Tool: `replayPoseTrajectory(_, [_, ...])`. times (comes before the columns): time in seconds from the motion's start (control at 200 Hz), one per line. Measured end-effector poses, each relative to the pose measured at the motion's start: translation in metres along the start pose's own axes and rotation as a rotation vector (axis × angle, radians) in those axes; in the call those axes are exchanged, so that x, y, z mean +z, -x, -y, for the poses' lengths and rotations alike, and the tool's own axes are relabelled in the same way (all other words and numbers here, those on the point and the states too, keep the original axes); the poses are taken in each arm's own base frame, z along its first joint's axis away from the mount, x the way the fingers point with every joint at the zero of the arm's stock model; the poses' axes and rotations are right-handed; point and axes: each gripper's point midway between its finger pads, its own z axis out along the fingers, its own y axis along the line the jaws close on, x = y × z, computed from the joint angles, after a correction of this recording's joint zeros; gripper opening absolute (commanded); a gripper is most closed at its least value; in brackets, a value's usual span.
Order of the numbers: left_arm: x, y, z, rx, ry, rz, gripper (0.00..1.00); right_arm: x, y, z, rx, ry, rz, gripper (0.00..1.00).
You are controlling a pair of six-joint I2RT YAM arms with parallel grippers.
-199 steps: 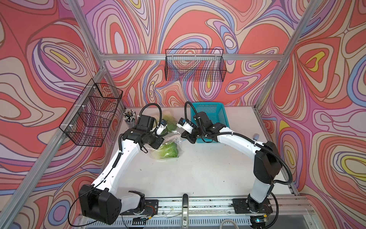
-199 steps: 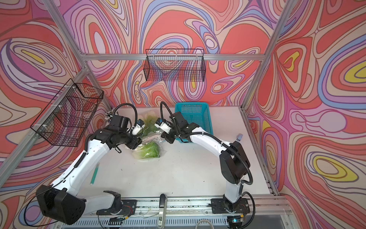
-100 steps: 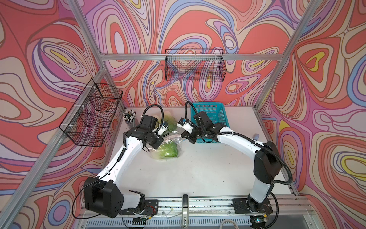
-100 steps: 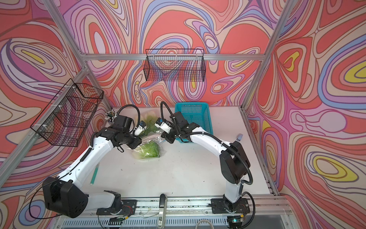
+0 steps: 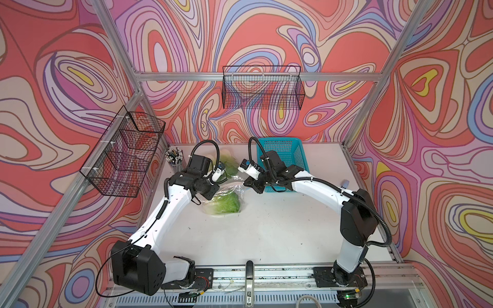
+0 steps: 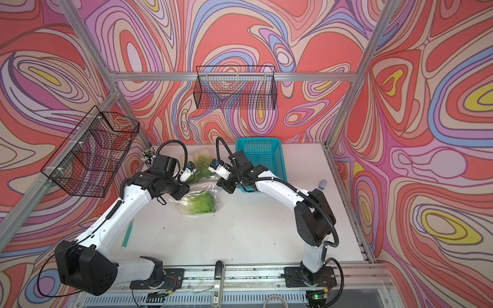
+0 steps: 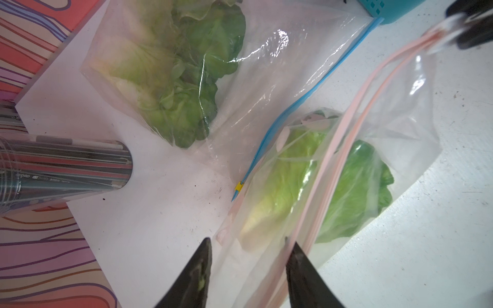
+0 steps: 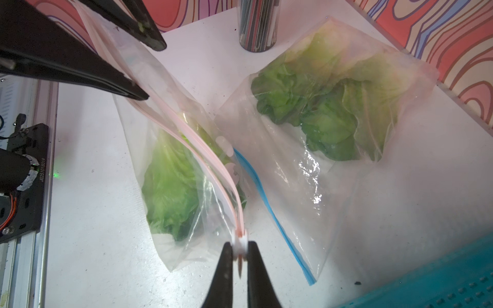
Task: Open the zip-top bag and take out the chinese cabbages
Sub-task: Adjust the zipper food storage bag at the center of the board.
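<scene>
A: Right pincer (image 8: 239,244)?
B: Clamped on the white slider (image 8: 239,238) at one end of the zip-top bag (image 8: 165,80).
A: Left pincer (image 7: 246,238)?
B: Fingers apart, straddling the pink zip's other end, not pinching.
A: Chinese cabbages (image 5: 225,204)?
B: Inside that bag on the tabletop (image 5: 280,226), left of centre in both top views, between the pincers. Count unclear.
A: Rest?
B: Second bag (image 5: 229,165), blue zip, greens, just above. Teal basket (image 5: 288,152) to the right, pen cup (image 5: 174,160) to the left.

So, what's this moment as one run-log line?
step: opening bag | right gripper: shut on slider | left gripper: open, astride bag | cabbage: inside
</scene>
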Motion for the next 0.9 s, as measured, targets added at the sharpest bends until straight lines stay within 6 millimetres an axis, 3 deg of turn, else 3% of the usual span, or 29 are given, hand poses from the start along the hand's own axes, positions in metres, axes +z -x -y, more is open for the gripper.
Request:
replayPoseTrajectory(0.16, [0.0, 0.001, -0.001, -0.001, 0.003, 0.006, 0.3, 0.0, 0.0, 0.0, 0.002, 0.001, 0.001, 0.0])
replayPoseTrajectory(0.341, [0.0, 0.001, 0.0, -0.006, 0.002, 0.006, 0.0, 0.0, 0.0, 0.0, 0.005, 0.001, 0.001, 0.0])
replayPoseTrajectory(0.476, [-0.002, 0.003, 0.002, -0.008, -0.012, 0.018, 0.0, 0.0, 0.0, 0.0, 0.015, 0.001, 0.001, 0.0])
replayPoseTrajectory(0.536, [-0.006, 0.005, 0.004, -0.012, -0.022, 0.035, 0.0, 0.0, 0.001, 0.0, 0.024, 0.001, 0.002, 0.2])
replayPoseTrajectory(0.666, [-0.022, 0.007, 0.012, -0.041, -0.058, 0.075, 0.0, -0.004, 0.006, 0.0, 0.051, -0.003, 0.017, 0.5])
replayPoseTrajectory(0.771, [-0.036, 0.01, 0.018, -0.082, -0.081, 0.117, 0.0, -0.02, 0.022, -0.004, 0.044, -0.009, 0.068, 0.63])
replayPoseTrajectory(0.901, [-0.051, 0.013, 0.025, -0.136, -0.111, 0.151, 0.0, -0.06, 0.054, -0.017, 0.014, -0.019, 0.19, 0.72])
